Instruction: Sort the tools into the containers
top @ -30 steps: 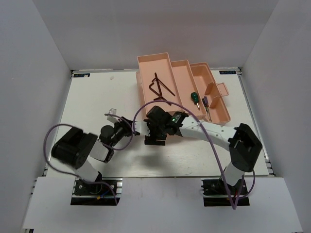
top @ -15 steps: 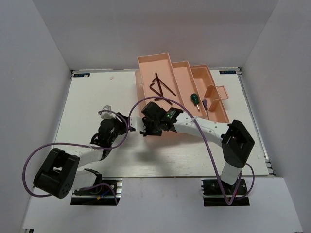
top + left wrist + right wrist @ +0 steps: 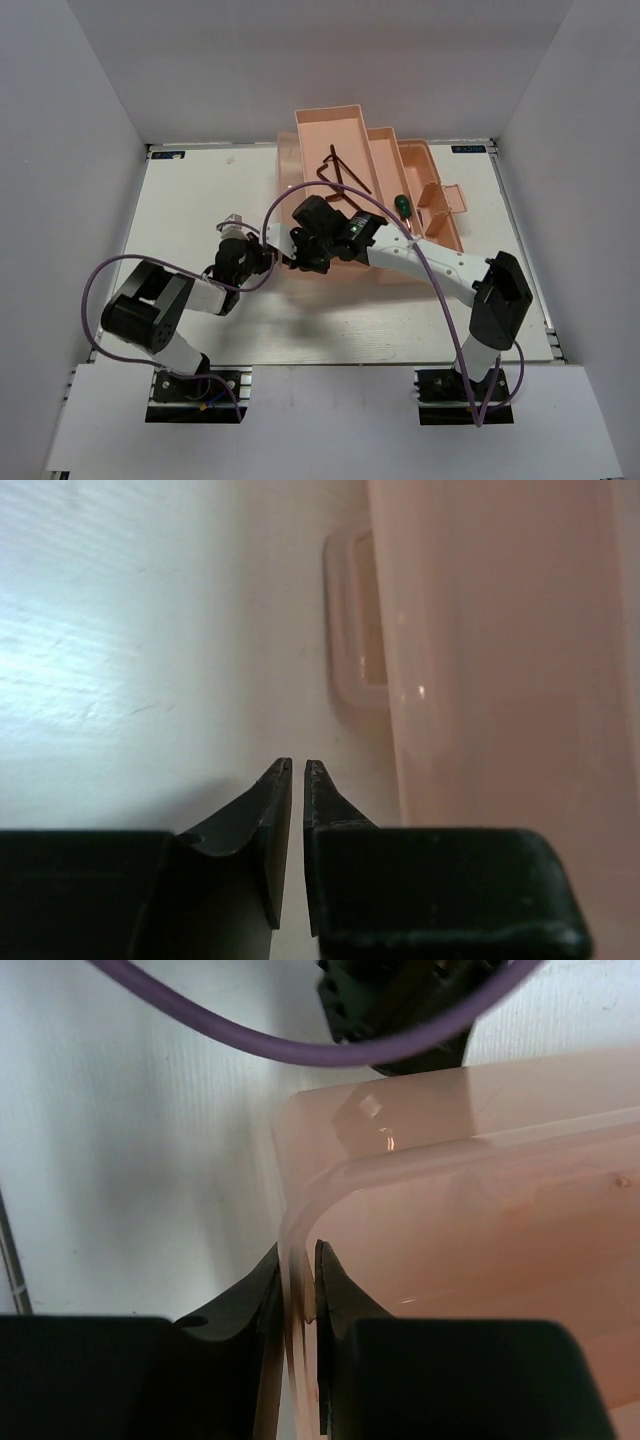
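Salmon toolbox [image 3: 430,1260] wall pinched in right pincer [image 3: 297,1265]; left pincer [image 3: 297,770] near-shut, looks empty. Shallow rim grip may slip, jolting trays, spilling hex keys [image 3: 333,170].

Salmon-pink toolbox [image 3: 325,130] on white table [image 3: 190,200]

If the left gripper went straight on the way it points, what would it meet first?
Probably the clasp loop jutting from the toolbox wall, slightly right of the line from the left gripper; it might slip past over bare table.
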Motion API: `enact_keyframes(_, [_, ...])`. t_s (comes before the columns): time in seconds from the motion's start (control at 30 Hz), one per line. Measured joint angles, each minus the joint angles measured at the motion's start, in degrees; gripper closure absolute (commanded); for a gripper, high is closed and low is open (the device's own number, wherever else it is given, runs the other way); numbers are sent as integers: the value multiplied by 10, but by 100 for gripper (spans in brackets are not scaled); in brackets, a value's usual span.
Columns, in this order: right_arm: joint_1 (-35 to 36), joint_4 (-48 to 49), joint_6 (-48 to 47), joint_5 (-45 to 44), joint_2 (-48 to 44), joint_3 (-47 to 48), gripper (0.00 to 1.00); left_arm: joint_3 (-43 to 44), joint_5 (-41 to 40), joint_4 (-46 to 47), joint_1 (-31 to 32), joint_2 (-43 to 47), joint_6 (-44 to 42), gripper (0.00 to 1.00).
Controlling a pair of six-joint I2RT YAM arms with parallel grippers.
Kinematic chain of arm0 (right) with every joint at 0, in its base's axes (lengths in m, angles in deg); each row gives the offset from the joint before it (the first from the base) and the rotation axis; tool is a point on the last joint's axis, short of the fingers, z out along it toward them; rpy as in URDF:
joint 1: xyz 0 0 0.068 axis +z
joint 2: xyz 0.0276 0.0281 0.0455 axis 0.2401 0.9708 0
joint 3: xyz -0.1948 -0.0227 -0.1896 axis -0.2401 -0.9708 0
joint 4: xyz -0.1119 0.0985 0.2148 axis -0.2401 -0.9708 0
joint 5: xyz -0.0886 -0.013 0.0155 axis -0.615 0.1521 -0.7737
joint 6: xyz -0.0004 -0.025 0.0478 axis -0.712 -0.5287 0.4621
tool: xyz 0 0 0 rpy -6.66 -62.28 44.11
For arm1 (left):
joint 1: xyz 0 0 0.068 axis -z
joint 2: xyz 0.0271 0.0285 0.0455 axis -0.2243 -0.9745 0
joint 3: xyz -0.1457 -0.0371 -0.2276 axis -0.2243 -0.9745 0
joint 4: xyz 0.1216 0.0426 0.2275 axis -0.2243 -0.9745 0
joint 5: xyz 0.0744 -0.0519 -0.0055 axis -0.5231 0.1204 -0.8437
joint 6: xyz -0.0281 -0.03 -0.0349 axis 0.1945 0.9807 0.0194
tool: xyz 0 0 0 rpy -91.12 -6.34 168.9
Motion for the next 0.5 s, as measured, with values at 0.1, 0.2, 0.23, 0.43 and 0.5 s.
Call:
enact_keyframes(0.1, [0, -5, 5, 6, -9, 0, 100, 18, 42, 82, -3, -63, 4, 75])
enact_keyframes(0.2, [-2, -16, 11, 10, -22, -3, 100, 36, 89, 167, -11, -122, 17, 73])
enact_keyframes(0.23, [-3, -19, 14, 12, -27, -3, 100, 42, 106, 200, -16, -144, 24, 73])
enact_keyframes(0.43, [-5, -35, 23, 24, -39, -4, 100, 73, 178, 291, -30, -235, 75, 72])
enact_keyframes(0.5, [-5, -37, 26, 25, -39, -4, 100, 77, 192, 297, -31, -245, 87, 72])
